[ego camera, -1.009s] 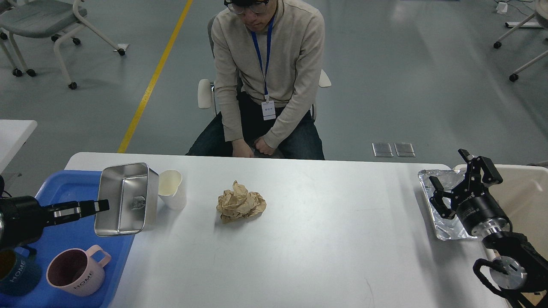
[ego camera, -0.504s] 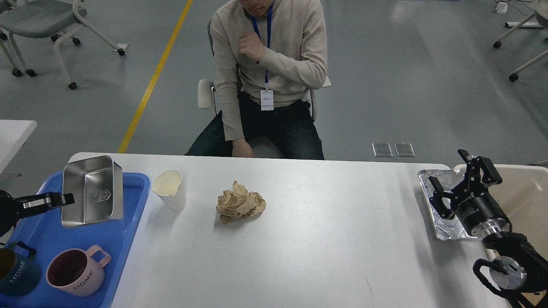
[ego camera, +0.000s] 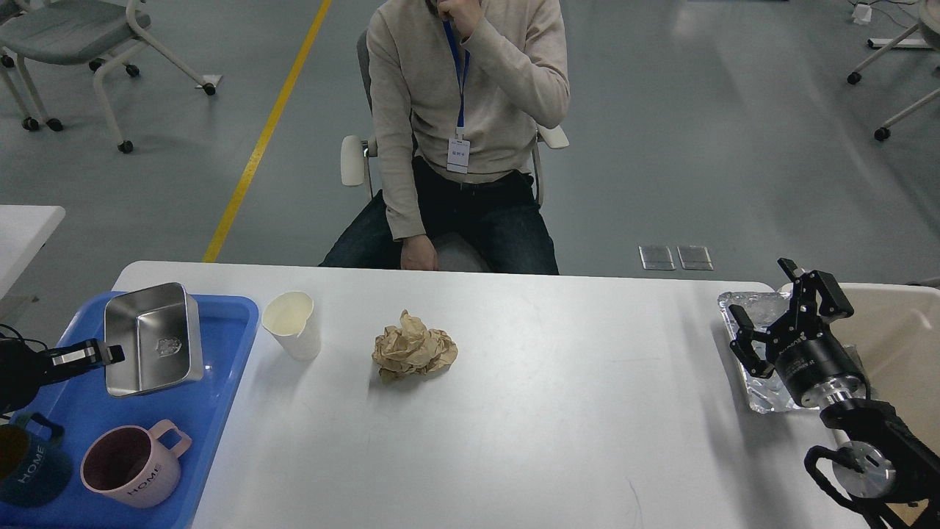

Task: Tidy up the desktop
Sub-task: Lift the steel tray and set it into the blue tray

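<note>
left claw (ego camera: 110,354) clamped on steel pan (ego camera: 153,339) over blue tray (ego camera: 220,382); right claw (ego camera: 786,319) apart

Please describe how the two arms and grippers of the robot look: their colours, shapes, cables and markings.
Both arms are black. The right gripper has angular black fingers on a round black body with small white lettering, then a silver ring and a black cable loop. The left gripper shows flat black fingers with a silver plate; a thin black cable runs near its thick body.
</note>
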Action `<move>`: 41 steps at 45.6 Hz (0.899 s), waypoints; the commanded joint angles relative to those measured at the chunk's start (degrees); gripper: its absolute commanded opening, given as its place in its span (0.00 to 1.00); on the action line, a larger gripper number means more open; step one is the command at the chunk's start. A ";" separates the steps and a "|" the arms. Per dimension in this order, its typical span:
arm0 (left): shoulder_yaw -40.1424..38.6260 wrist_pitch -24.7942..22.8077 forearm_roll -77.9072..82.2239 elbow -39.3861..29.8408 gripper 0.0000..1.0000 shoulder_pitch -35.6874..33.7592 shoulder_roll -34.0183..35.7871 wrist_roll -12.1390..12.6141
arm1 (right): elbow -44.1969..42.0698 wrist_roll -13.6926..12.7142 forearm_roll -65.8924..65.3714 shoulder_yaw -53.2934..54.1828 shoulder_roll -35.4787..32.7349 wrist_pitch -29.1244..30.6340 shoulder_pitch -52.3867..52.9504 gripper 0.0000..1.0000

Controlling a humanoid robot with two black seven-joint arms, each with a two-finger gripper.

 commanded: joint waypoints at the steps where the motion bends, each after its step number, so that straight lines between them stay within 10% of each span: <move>1: 0.04 -0.07 -1.92 4.21 0.00 0.94 -2.08 -0.01 | 0.06 0.00 -0.07 0.04 0.24 -0.08 -0.25 1.00; 41: -0.31 -0.86 -9.65 26.54 0.02 5.42 -17.72 -0.18 | 0.06 0.09 -0.07 0.04 0.07 0.28 -0.78 1.00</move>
